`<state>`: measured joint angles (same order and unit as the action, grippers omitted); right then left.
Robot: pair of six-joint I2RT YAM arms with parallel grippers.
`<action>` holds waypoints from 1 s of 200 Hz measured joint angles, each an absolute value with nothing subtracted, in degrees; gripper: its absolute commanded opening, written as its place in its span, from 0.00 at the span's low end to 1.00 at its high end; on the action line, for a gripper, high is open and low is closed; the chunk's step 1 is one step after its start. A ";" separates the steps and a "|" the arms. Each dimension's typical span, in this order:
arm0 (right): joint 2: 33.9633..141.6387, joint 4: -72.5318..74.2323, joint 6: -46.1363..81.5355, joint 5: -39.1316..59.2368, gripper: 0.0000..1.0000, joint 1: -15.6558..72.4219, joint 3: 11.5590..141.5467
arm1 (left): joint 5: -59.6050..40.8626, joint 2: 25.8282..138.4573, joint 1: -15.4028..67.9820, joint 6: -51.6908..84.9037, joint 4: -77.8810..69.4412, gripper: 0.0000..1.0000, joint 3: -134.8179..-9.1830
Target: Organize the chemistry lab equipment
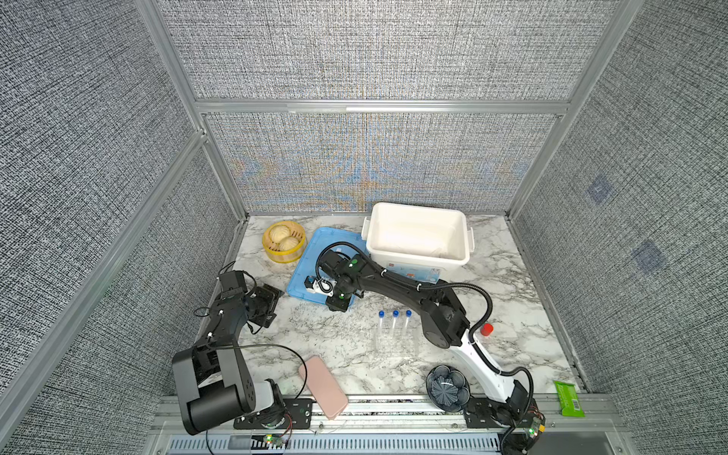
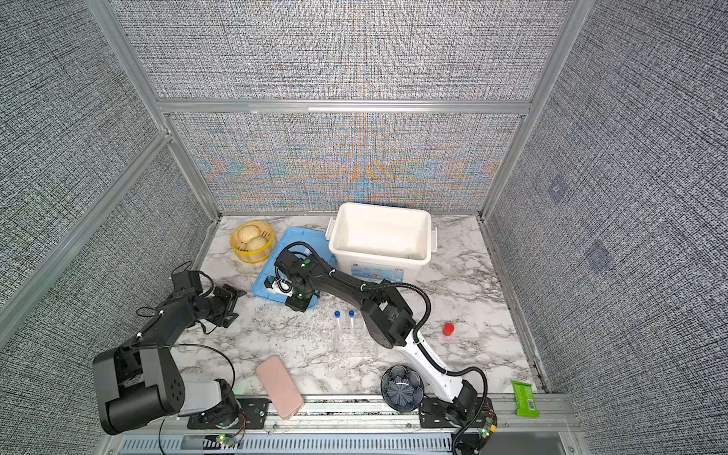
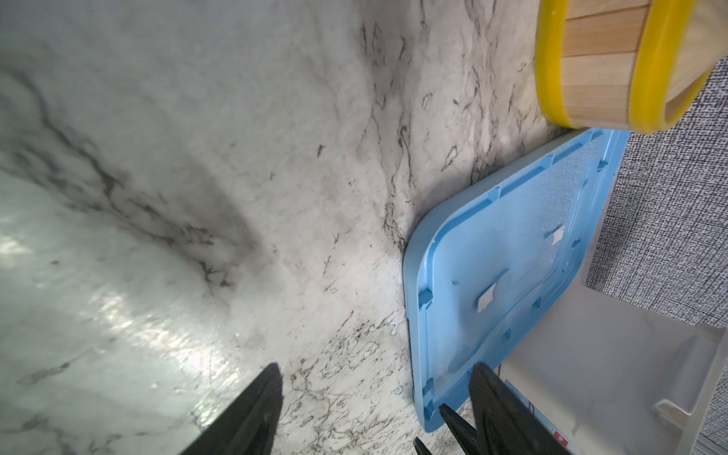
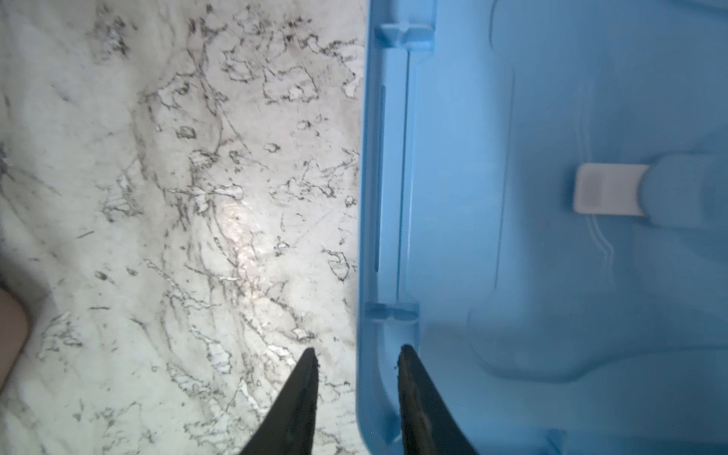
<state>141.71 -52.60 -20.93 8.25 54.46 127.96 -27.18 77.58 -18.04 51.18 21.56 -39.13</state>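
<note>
Tubes (image 1: 394, 325) — three; rack (image 1: 396, 346) — one

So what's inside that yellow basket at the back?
Two pale round buns sit side by side in the yellow basket. They cover most of its floor, so anything underneath them cannot be seen.

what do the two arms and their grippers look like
Both arms are mostly black with a pale link near the base. The right arm carries a ribbed black hose and green dots; the left arm has a thin black cable. The left gripper and right gripper have black tapered fingers.
</note>
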 measured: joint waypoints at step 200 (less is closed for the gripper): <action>138.87 -51.18 -23.59 6.35 0.00 56.25 126.30 | -33.17 78.46 -18.04 51.46 16.08 0.84 -36.62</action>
